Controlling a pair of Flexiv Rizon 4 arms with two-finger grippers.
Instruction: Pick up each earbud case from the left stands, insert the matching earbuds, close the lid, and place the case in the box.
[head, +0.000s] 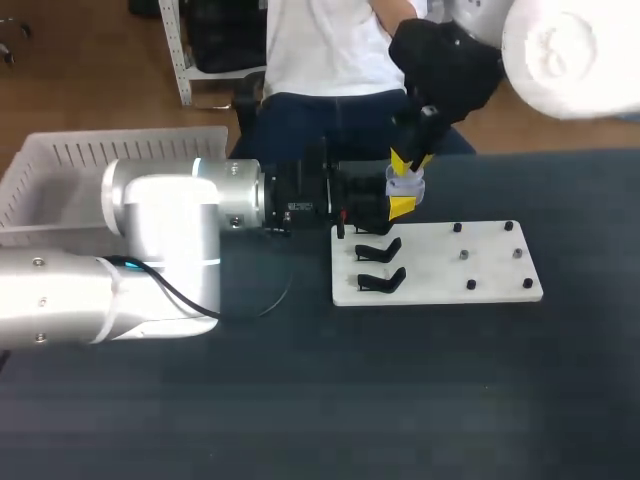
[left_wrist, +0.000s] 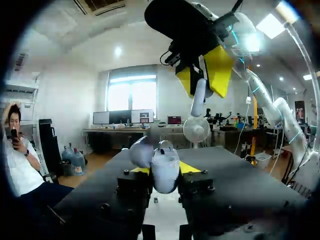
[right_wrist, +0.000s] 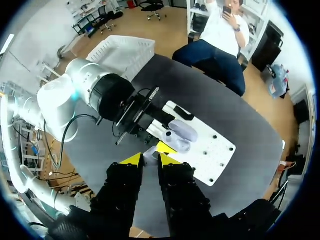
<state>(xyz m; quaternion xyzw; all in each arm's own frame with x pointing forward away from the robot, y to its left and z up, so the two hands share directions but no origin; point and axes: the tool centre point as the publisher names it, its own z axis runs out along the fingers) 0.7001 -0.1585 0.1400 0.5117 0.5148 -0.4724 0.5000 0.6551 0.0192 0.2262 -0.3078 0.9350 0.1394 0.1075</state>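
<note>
Dark table (head: 300, 400) is carrying a white board (head: 480, 270); above it the left gripper (left_wrist: 165, 169) is clamping the open case (left_wrist: 164, 176) by its sides, while the right gripper (right_wrist: 150, 159) is pinching an earbud (left_wrist: 198, 97) just overhead; both are looking light, hard, slippery

From the head view the earbud case (left_wrist: 165, 175) in the left gripper (left_wrist: 164, 169) sits under the right gripper (head: 405, 187) and cannot be told apart from the earbud (left_wrist: 198, 97) held there. The left arm (head: 160, 250) hides a corner of the box (head: 60, 160), which the frame edge also cuts off. In the right wrist view the earbud is mostly hidden between the fingers
</note>
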